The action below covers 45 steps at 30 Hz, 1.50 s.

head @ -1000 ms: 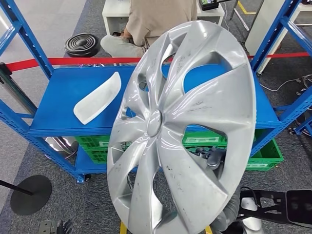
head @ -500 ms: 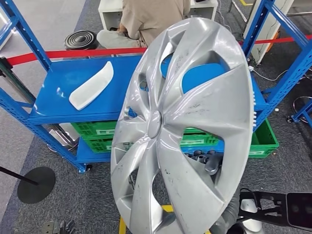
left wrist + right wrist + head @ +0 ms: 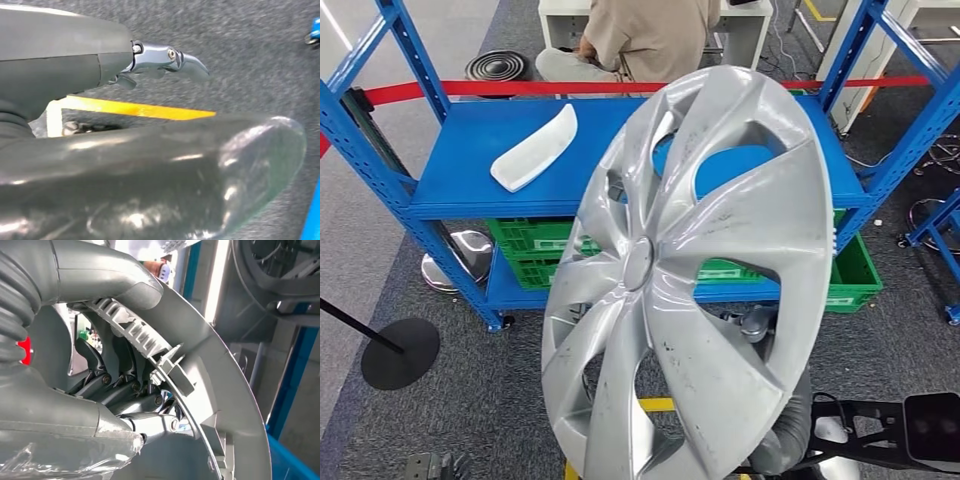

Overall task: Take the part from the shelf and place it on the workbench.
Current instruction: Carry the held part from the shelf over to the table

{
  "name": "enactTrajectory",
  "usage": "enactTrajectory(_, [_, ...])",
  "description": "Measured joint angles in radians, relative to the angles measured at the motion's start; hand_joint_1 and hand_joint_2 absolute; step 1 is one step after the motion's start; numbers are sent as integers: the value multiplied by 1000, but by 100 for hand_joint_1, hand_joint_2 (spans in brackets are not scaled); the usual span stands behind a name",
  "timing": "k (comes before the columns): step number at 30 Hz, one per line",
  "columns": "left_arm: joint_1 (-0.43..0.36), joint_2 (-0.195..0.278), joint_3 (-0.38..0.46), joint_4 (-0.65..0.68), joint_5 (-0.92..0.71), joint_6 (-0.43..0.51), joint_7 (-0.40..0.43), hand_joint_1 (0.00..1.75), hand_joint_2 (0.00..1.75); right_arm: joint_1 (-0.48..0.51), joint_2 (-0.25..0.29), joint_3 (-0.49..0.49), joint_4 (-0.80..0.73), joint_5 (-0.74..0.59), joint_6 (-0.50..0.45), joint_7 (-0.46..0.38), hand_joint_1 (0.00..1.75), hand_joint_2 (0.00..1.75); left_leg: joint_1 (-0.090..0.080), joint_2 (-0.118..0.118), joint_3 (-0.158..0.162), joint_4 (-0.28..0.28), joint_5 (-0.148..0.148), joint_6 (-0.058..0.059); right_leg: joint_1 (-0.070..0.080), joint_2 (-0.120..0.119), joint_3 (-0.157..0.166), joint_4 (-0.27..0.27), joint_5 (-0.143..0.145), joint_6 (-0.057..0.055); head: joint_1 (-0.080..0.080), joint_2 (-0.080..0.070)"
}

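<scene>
A large silver hubcap [image 3: 712,250] stands tilted close in front of me, held up in the air by my right hand [image 3: 756,325], whose dark fingers show through a gap between its spokes. In the right wrist view the fingers [image 3: 124,387] curl around the hubcap's ribbed rim [image 3: 226,390] from behind. My left hand [image 3: 433,466] hangs low at my side, over the grey carpet. In the left wrist view this hand [image 3: 113,170] holds nothing, with thumb and fingers apart.
The blue shelf [image 3: 471,170] stands ahead with a white curved part [image 3: 535,147] on its top deck and green crates [image 3: 539,250] below. A person [image 3: 652,35] sits behind red tape [image 3: 531,88]. A black stand base [image 3: 399,352] lies left; a yellow line [image 3: 656,405] marks the floor.
The whole picture has shifted, so the camera has moved: the shelf now sits further right and more of its left posts show. The hubcap stays in my right hand.
</scene>
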Motion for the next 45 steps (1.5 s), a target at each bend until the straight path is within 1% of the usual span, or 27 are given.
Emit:
enactTrajectory(2, [2, -2, 0, 1, -2, 6, 7, 0, 0, 7, -1, 0, -2, 6, -5, -2, 175, 175, -1, 0, -18, 3, 17, -8, 1, 0, 110, -146, 9, -5, 0, 0])
enactTrajectory(4, [4, -2, 0, 2, -5, 11, 10, 0, 0, 14, -1, 0, -7, 15, -11, -6, 175, 175, -2, -1, -24, 3, 32, -19, 4, 2, 170, -241, -11, -13, 0, 0])
enactTrajectory(7, [6, -1, 0, 3, -12, 15, 12, 0, 0, 22, -2, 0, -14, 32, -20, -12, 175, 175, 0, -1, -35, 5, 39, -38, 4, 2, 156, -252, 4, -33, 2, 0])
enactTrajectory(9, [8, 0, -1, 5, -15, 15, 12, 0, 0, 25, -2, 0, -15, 40, -28, -18, 175, 175, 2, -2, -58, 56, -29, -48, 0, 0, 134, -254, 28, -48, -3, 0])
enactTrajectory(11, [9, -1, -1, 8, -19, 15, 11, 0, 0, 30, -2, 0, -15, 45, -37, -26, 175, 175, 3, -2, -92, 175, -131, -55, 0, 0, 105, -253, 52, -53, -8, 0])
enactTrajectory(12, [8, -1, -2, 8, -20, 16, 10, 0, 0, 32, -2, 0, -15, 45, -42, -31, 175, 175, 3, -2, -103, 235, -158, -58, 1, 0, 90, -252, 63, -53, -9, 0])
enactTrajectory(13, [7, 0, -2, 8, -20, 17, 10, 0, 0, 34, -2, 0, -15, 44, -45, -36, 175, 175, 3, -2, -104, 274, -161, -59, 1, 0, 74, -251, 75, -52, -9, 0])
enactTrajectory(14, [7, 0, -2, 9, -20, 18, 10, 0, 0, 35, -1, -1, -15, 39, -49, -40, 175, 175, 3, -2, -90, 282, -141, -60, 1, 0, 59, -250, 87, -51, -9, 0])
enactTrajectory(16, [5, 2, -2, 8, -20, 21, 10, 0, 0, 35, -1, -1, -18, 23, -53, -47, 175, 175, 4, -2, -15, 202, -85, -59, 0, 0, 32, -248, 109, -45, -10, 0])
enactTrajectory(18, [1, 4, -3, 9, -20, 22, 10, 0, 0, 34, 3, -2, -24, 5, -53, -51, 175, 175, 4, -3, 82, 62, -81, -52, 2, 1, 14, -244, 129, -35, -10, 0])
enactTrajectory(20, [-3, 5, -3, 9, -20, 23, 11, 0, 0, 34, 6, -3, -30, -7, -53, -52, 175, 175, 0, -5, 121, -10, -96, -37, 3, -1, 7, -248, 151, -24, -11, 0])
enactTrajectory(22, [-3, 5, -3, 11, -20, 24, 11, 0, 0, 34, 7, -4, -32, -12, -52, -52, 175, 175, -2, -3, 107, -12, -81, -19, 0, 0, 2, -254, 164, -12, -10, 0])
enactTrajectory(23, [-2, 5, -3, 12, -20, 25, 11, 0, 0, 35, 7, -4, -32, -14, -52, -52, 175, 175, -2, -1, 98, -12, -70, -10, -1, 0, -5, -242, 145, -7, -9, 0])
enactTrajectory(25, [-2, 6, -3, 13, -20, 25, 11, 0, 0, 36, 7, -6, -33, -20, -52, -52, 175, 175, 0, 2, 73, -13, -45, 2, -3, 1, -35, -152, 53, 0, -5, 0])
enactTrajectory(27, [-1, 7, -3, 13, -20, 25, 11, 0, 0, 39, 7, -9, -34, -23, -52, -52, 175, 175, -1, 3, 41, -12, -19, 6, -3, 0, -64, -11, -38, 4, -3, 0])
enactTrajectory(28, [-1, 7, -3, 13, -20, 26, 11, 0, 0, 41, 7, -10, -34, -23, -52, -52, 175, 175, -3, 3, 25, -11, -6, 5, -2, 0, -64, 36, -50, 4, -3, 0])
enactTrajectory(29, [-1, 7, -3, 14, -20, 26, 11, 0, 0, 43, 7, -11, -33, -23, -52, -52, 175, 175, -4, 3, 9, -10, 6, 5, -2, 0, -48, 51, -40, 3, -3, 0])
enactTrajectory(31, [-1, 7, -3, 15, -21, 27, 11, 0, 0, 48, 7, -13, -33, -22, -51, -53, 175, 175, -5, 2, -20, -9, 30, 0, -1, 1, 40, -29, 7, -4, -3, 0])
enactTrajectory(33, [-1, 6, -3, 16, -21, 26, 12, 0, 0, 51, 8, -15, -34, -15, -49, -56, 175, 175, -7, 1, -39, -8, 51, -8, 3, 1, 155, -180, 3, -12, -4, 0])
enactTrajectory(34, [-1, 7, -3, 16, -21, 26, 12, 0, 0, 52, 9, -16, -35, -10, -48, -57, 175, 175, -7, 1, -44, -8, 61, -13, 5, 1, 187, -234, -10, -15, -4, 0])
enactTrajectory(35, [-1, 7, -3, 16, -21, 25, 12, 0, 0, 53, 9, -17, -36, -6, -47, -58, 175, 175, -6, 1, -47, -9, 72, -20, 8, 2, 198, -261, -19, -19, -3, 0])
enactTrajectory(37, [0, 8, -3, 16, -22, 23, 12, 0, 0, 56, 10, -21, -37, 2, -46, -58, 175, 175, -4, 0, -54, -12, 84, -32, 8, 3, 180, -264, -5, -32, -1, 0])
enactTrajectory(38, [1, 8, -3, 16, -22, 23, 12, 0, 0, 56, 10, -23, -37, 4, -46, -58, 175, 175, -2, 0, -62, -4, 69, -39, 7, 1, 170, -264, 6, -40, -2, 0])
enactTrajectory(39, [3, 8, -3, 16, -22, 22, 11, 0, 0, 58, 10, -25, -37, 6, -46, -58, 175, 175, -2, -1, -74, 20, 34, -45, 5, 0, 159, -266, 20, -47, -5, 0])
enactTrajectory(42, [3, 8, -3, 16, -23, 22, 11, 0, 0, 68, 11, -30, -37, 7, -46, -58, 175, 175, 1, -1, -124, 198, -115, -58, 4, -1, 112, -266, 61, -56, -10, 0])
enactTrajectory(43, [3, 8, -3, 16, -23, 22, 12, 0, 0, 72, 11, -34, -37, 8, -46, -58, 175, 175, 1, -1, -131, 254, -131, -61, 4, -1, 94, -265, 75, -56, -10, 0])
enactTrajectory(45, [3, 10, -3, 16, -23, 23, 15, 0, 0, 82, 11, -43, -38, 12, -45, -58, 175, 175, 2, -1, -103, 279, -98, -62, 4, -1, 59, -264, 102, -53, -10, 0])
